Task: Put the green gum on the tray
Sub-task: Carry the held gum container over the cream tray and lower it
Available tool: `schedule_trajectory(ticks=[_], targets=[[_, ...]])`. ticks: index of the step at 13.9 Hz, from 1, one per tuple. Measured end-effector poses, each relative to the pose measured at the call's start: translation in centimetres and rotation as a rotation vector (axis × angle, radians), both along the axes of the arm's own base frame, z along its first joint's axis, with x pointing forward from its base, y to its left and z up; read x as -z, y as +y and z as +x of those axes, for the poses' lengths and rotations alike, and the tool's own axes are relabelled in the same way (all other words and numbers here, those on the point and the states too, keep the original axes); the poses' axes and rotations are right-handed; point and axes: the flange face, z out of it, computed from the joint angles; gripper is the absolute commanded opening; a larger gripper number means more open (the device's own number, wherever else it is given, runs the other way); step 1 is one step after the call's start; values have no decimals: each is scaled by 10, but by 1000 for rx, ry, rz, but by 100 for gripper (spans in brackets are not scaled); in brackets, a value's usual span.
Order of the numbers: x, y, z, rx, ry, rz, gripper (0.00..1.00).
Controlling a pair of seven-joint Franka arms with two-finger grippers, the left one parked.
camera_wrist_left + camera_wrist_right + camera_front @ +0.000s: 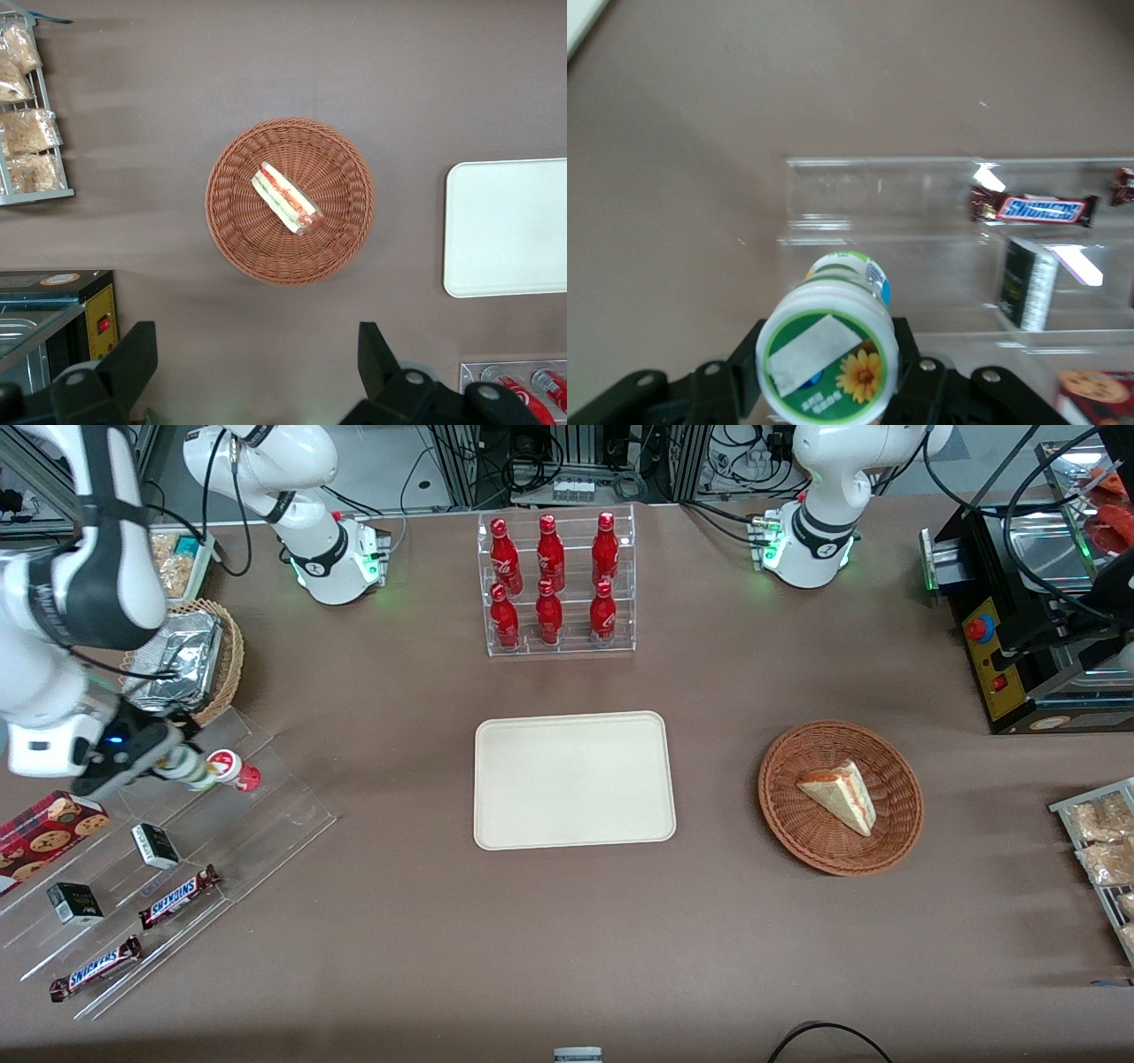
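My gripper (828,376) jaws clamp the small white green-lidded gum bottle (827,359) above the clear acrylic shelf (221,815); carrying it to the bare cream-beige rectangular plastic tray (573,779) remains.

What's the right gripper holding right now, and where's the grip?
The gripper holds the green gum over the clear shelf: fingers clamp the bottle's sides just below its lid.
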Motion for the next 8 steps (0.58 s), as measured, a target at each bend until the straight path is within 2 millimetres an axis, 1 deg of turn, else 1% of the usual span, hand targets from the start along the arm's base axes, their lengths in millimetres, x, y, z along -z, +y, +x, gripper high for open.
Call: schedule_trajectory(ticks=[2,5,7,8], targets=[[7,67,-1,69,17,-5,0],[27,171,-12,178,42,-21,0],[42,233,-15,273,63,-5,0],[50,261,-14,314,76,9,0]])
